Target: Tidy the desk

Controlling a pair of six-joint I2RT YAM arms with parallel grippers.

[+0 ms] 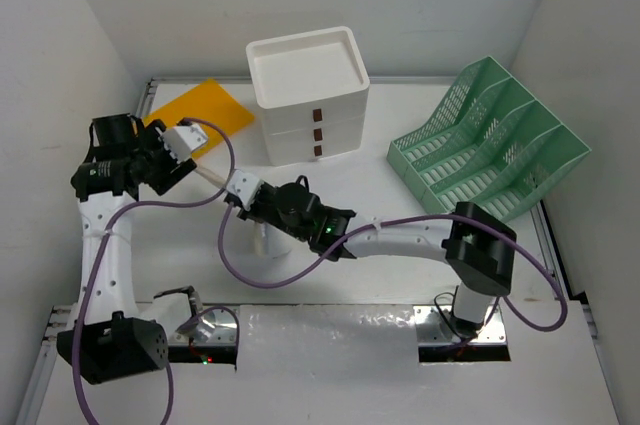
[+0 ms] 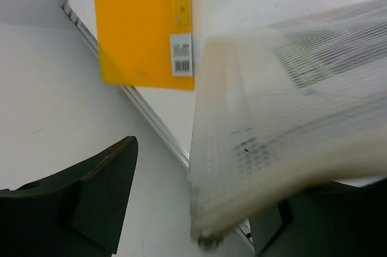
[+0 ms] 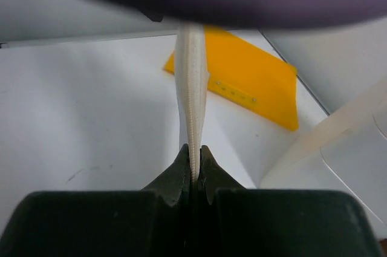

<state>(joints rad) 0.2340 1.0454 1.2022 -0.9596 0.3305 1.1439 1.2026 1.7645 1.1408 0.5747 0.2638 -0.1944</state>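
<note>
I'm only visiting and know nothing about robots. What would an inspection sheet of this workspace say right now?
Surface: white desk, bare in the middle.
Job's things: orange folder lies flat at the far left; white folder is held on edge between the two arms.
Clutter: drawer unit at the far middle and green rack at the right; nothing loose seen.
Grippers: right hand is shut on the white folder's edge; left hand is open, with the folder against one finger.
Cables: purple cables run along both arms, and one loops over the desk.
Surroundings: plain white walls close around it.
</note>
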